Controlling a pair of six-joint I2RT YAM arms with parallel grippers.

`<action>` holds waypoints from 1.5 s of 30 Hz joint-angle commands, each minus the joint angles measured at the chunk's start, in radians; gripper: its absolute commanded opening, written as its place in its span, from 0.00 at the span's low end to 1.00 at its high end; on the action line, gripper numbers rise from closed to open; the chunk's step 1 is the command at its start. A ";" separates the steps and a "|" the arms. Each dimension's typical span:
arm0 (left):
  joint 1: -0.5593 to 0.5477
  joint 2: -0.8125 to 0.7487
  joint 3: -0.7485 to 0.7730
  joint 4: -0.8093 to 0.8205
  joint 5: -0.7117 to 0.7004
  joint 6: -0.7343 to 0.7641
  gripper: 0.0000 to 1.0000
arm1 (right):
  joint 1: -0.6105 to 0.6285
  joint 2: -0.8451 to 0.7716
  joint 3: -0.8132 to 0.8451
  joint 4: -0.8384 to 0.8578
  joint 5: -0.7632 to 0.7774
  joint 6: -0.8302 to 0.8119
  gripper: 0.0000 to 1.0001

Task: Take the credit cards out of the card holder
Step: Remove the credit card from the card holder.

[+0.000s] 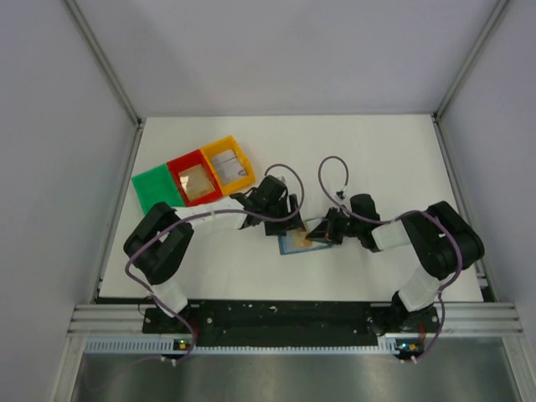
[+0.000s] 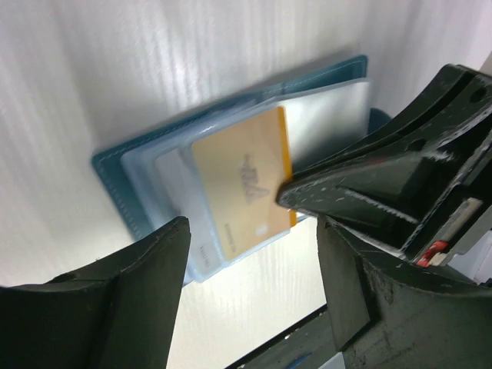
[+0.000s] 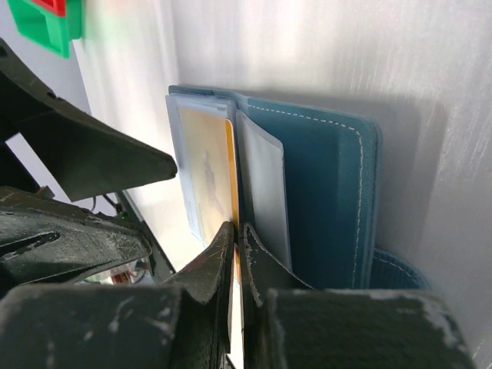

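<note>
The blue card holder (image 1: 295, 244) lies open on the white table, its grey-blue pockets facing up (image 2: 115, 177). A gold credit card (image 2: 238, 181) sticks partway out of a clear pocket. My right gripper (image 3: 237, 231) is shut on that card's edge (image 3: 207, 177), beside the holder's blue panel (image 3: 323, 177); it also shows in the left wrist view (image 2: 286, 198) and the top view (image 1: 322, 230). My left gripper (image 2: 252, 231) is open and empty, hovering just over the holder's back left part. A pale card shows in the pocket under the gold one.
Three trays stand in a row at the back left: green (image 1: 157, 188), red (image 1: 196, 177) with a card in it, yellow (image 1: 228, 164) with a card in it. The two grippers are close together over the holder. White walls enclose the table.
</note>
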 commanded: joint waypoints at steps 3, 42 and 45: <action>0.003 -0.115 -0.122 -0.008 -0.046 -0.054 0.73 | 0.012 -0.035 -0.001 -0.054 0.032 0.165 0.00; -0.002 -0.060 -0.024 0.036 0.000 0.000 0.24 | 0.011 -0.038 -0.007 -0.037 -0.047 -0.051 0.00; 0.003 -0.017 -0.030 0.055 0.010 0.000 0.17 | 0.009 -0.033 -0.010 -0.017 -0.048 -0.042 0.02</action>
